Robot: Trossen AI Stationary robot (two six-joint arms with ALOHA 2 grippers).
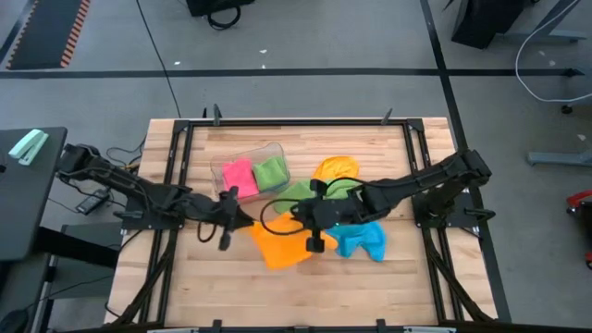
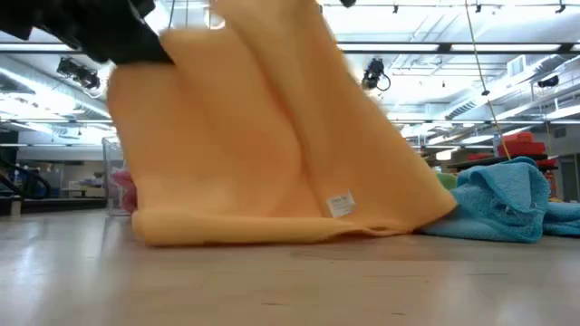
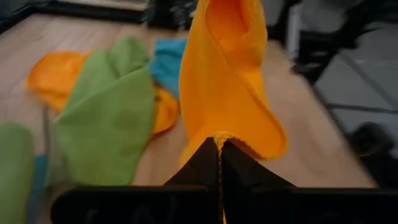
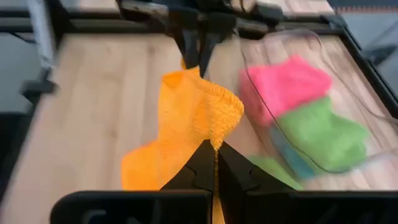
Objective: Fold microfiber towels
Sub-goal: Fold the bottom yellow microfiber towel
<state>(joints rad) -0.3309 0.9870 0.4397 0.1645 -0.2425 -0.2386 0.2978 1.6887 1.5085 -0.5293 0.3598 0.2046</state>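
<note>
The left hand [image 1: 225, 220] is pinched shut on one edge of a bright orange microfiber towel [image 1: 282, 242], and the right hand [image 1: 313, 218] is clamped shut on the opposite edge; between them the cloth is lifted near the middle of the pale wooden desk [image 1: 370, 287], its lower fold resting on the boards; in the low view it hangs as a broad orange sheet [image 2: 263, 145] with a small white label [image 2: 339, 205] near its bottom hem; in the left wrist view the cloth [image 3: 227, 87] rises from the closed fingertips, and in the right wrist view [image 4: 193, 118] likewise; a crumpled sky blue towel [image 1: 363, 240] lies just beside it toward the desk's right edge; a loose green towel [image 1: 301, 192] and a second orange towel [image 1: 335, 168] lie behind, toward the far edge; a clear plastic tub [image 1: 276, 148] near the far edge holds a folded pink towel [image 1: 239, 173] and a folded green towel [image 1: 270, 171] side by side.
</note>
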